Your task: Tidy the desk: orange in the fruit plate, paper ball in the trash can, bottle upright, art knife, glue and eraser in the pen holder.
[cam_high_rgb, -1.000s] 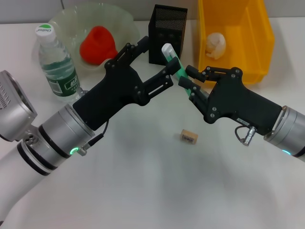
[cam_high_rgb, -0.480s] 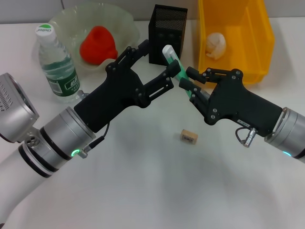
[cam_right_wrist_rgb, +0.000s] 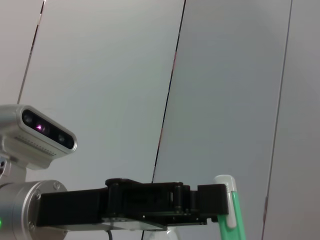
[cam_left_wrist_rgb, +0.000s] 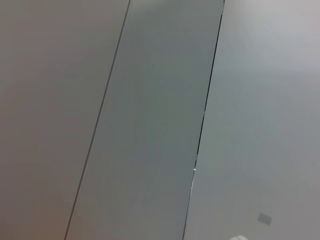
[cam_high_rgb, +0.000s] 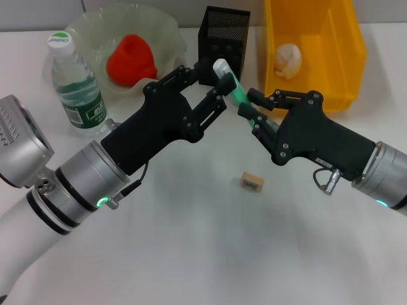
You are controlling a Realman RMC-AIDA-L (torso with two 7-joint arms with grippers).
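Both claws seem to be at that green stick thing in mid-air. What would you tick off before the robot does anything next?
1. Left gripper closed on the green-and-white art knife: not ok, it is still closing.
2. Right gripper let go of the knife's lower end: not ok, it is touching it.
3. Pen holder upright, just behind the knife: ok.
4. Eraser picked up: not ok, it lies on the desk.
5. Orange in the fruit plate, paper ball in the trash can: ok.
6. Bottle upright: ok.

white table | eraser | bottle | pen holder | trash can
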